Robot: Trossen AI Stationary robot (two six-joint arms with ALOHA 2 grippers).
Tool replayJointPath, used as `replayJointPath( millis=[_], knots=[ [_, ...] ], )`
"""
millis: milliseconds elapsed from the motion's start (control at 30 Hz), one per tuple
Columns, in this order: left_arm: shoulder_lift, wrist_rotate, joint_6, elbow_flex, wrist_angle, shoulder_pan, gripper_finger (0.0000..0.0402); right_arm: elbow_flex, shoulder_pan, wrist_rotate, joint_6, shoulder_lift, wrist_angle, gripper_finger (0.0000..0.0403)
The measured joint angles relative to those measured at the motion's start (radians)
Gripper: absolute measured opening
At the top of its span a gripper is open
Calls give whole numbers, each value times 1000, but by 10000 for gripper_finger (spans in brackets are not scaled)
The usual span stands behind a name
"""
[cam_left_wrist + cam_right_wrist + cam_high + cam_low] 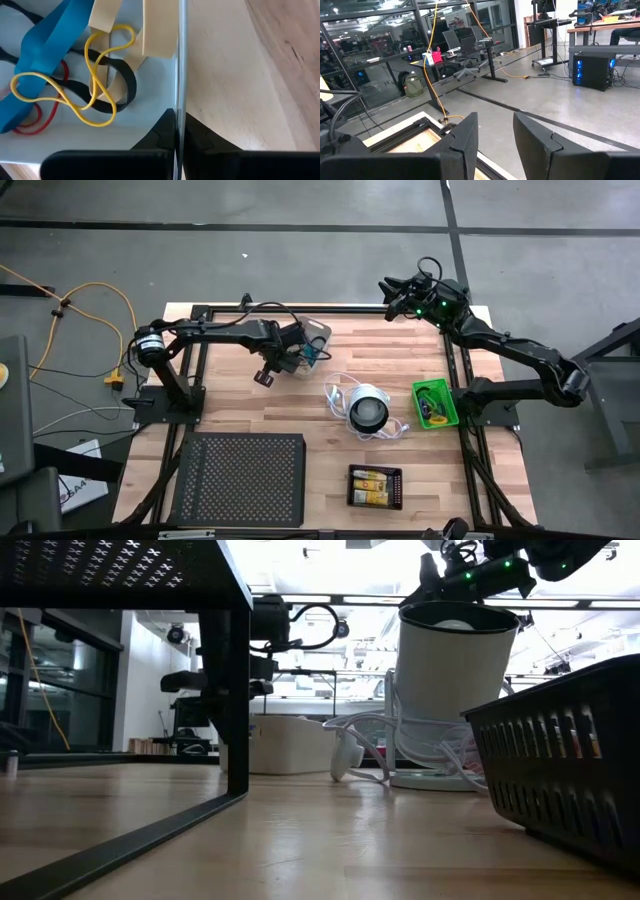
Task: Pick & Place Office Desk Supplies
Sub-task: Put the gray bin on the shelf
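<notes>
A clear tray [312, 340] stands at the far middle of the table. It holds loose bands: a yellow loop [75, 95], a wide blue band [45, 55], a black loop [122, 82], a red loop [32, 127] and cream bands [150, 30]. My left gripper [298, 350] points down at the tray's edge and is shut on its wall. My right gripper [395, 288] hangs raised and level over the table's far right corner, open [495, 125], with nothing between its fingers. My left gripper pinches the clear tray's thin side wall [180, 75] between its two fingers, coming from above and pointing steeply down. One finger [160, 132] stands inside the tray and the other [205, 137] outside over the wood. The tray rests on the table.
A round white-and-black object with a white cord [367, 411] lies mid-table. A green tray [435, 402] is at the right edge and a black tray with yellow packs [375, 485] is near the front. A black perforated box [240, 478] fills the near left.
</notes>
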Motion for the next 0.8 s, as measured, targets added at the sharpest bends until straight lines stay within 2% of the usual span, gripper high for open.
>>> replayJointPath(
  millis=[200, 333, 633, 800],
  knots=[
    [-5, -3, -14, -1, 0, -8, 2, 0, 0, 0, 0, 0, 0, 112],
    [-49, -60, -72, -1, -10, -37, 2, 0, 0, 0, 0, 0, 0, 112],
    [-258, -74, -196, -1, -93, -124, 1, 0, 0, 0, 0, 0, 0, 112],
    [-390, -79, -339, -1, -194, -193, 1, 0, 0, 0, 0, 0, 0, 112]
  ],
)
